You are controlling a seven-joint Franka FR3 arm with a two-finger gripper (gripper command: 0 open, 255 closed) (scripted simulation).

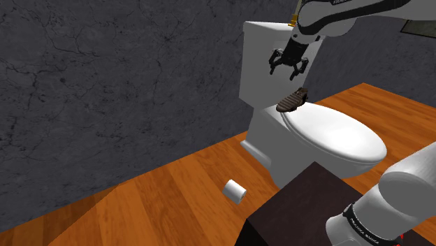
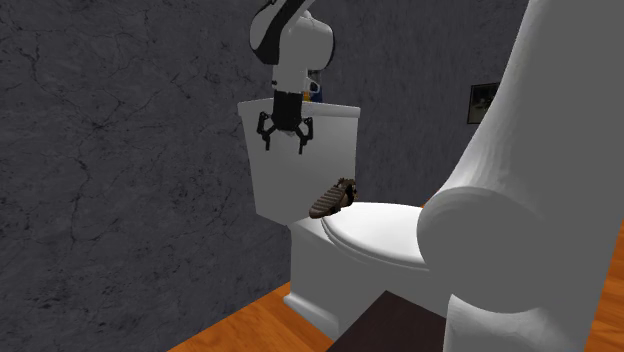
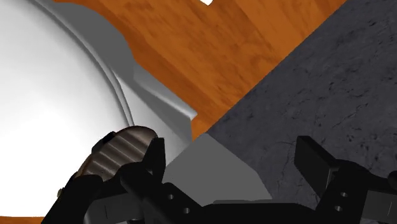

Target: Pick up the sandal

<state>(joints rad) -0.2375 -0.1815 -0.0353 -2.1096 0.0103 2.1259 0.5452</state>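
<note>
The brown sandal [image 1: 293, 100] lies on the rear part of the closed white toilet lid [image 1: 342, 136], close in front of the tank [image 1: 260, 49]. It is below the pincer [image 1: 288, 70], well apart from it, and not under its middle. In the wrist view the sandal [image 3: 121, 149] sits outside one finger, not in the gap. The pincer is spread wide and holds nothing. The sandal's long axis runs slanted to the line between the fingers. I judge the pincer must shift sideways toward the lid, perhaps turn a little, and then descend. One end of the sandal is hidden behind that finger, and its straps are hard to make out. Beyond the gap are the wooden floor [image 3: 210, 51] and the dark wall [image 3: 331, 83].
</note>
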